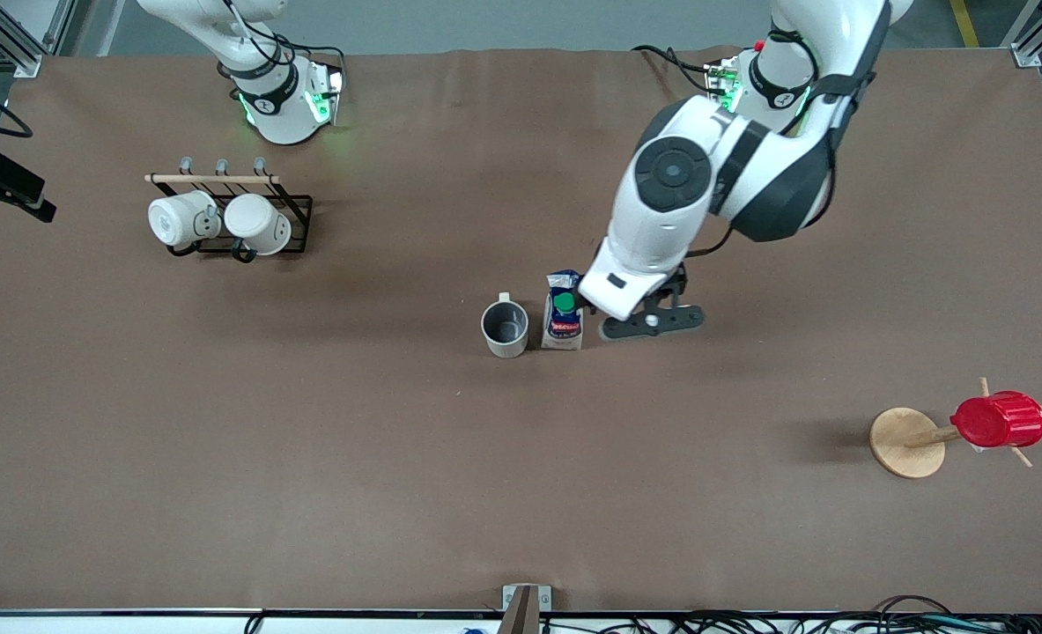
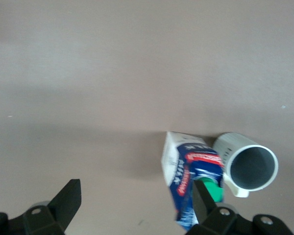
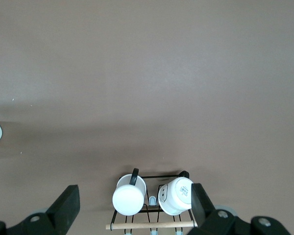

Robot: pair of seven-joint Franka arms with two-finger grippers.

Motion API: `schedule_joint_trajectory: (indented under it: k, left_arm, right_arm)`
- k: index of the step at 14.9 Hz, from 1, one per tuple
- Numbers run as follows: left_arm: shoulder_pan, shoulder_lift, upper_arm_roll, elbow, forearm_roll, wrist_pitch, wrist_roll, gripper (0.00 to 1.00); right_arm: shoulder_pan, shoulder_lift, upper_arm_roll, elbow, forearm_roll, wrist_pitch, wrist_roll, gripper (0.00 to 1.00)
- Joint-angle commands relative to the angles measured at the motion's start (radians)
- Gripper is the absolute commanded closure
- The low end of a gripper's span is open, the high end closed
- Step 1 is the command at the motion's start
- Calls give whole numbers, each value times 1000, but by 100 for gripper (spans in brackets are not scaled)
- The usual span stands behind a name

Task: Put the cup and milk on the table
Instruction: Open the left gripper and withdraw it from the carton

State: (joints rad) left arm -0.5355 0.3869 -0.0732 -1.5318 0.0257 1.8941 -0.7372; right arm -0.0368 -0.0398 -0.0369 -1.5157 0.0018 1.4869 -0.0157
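The milk (image 1: 564, 313) and cup (image 1: 505, 328) stand upright on the table (image 1: 309, 440), touching or nearly so, both just beside the left gripper (image 1: 653, 321) toward the right arm's end. The left gripper's fingers are spread wide and hold nothing. Risk: one finger (image 2: 202, 203) sits close over the milk's cap; a sideways retreat could clip the carton, toppling it into the cup. The right gripper (image 3: 132, 208) waits, spread, above the mug rack (image 3: 149, 203).

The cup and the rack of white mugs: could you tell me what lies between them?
Nothing; the front view shows only bare table between cup and rack.
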Motion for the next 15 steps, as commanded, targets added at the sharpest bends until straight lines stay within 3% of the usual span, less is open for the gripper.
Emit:
schedule_joint_trajectory:
  k: [1,7,15]
  left_arm:
    - [40,-91,-7,-105,19,6,24,0]
    - [153,-252,-8,-237,8,8,162,0]
    - [327,-345,-7,-212,-19,-99,393,0]
  right_arm:
    - [5,-3,-6,-3,12,-7,-1,0]
    - [8,-3,-6,-3,12,-8,2,0]
    - [9,-3,-6,-3,12,-8,3,0]
